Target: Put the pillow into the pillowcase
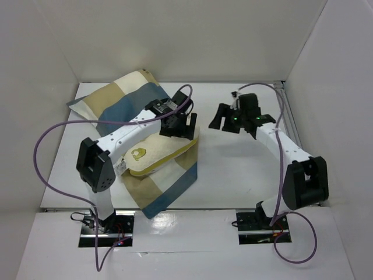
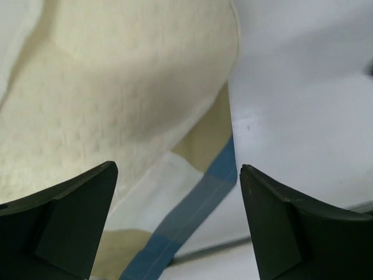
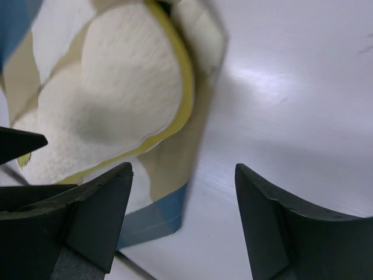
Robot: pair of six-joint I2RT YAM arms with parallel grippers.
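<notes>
The cream pillow (image 1: 158, 153), with yellow piping and a small yellow emblem, lies on the checked blue, tan and white pillowcase (image 1: 129, 96), which spreads from back left to front centre. My left gripper (image 1: 183, 129) hovers open and empty over the pillow's right end. In the left wrist view its jaws (image 2: 178, 169) stand wide apart above the pillow (image 2: 116, 87) and the pillowcase edge (image 2: 192, 192). My right gripper (image 1: 228, 122) is open and empty above the bare table, right of the pillow. The right wrist view (image 3: 183, 167) shows the pillow (image 3: 111, 87) and the pillowcase corner (image 3: 166, 175) to its left.
White walls enclose the table (image 1: 245, 175) at the back and on both sides. Purple cables loop from each arm. The left arm's forearm (image 1: 125, 133) crosses above the pillowcase.
</notes>
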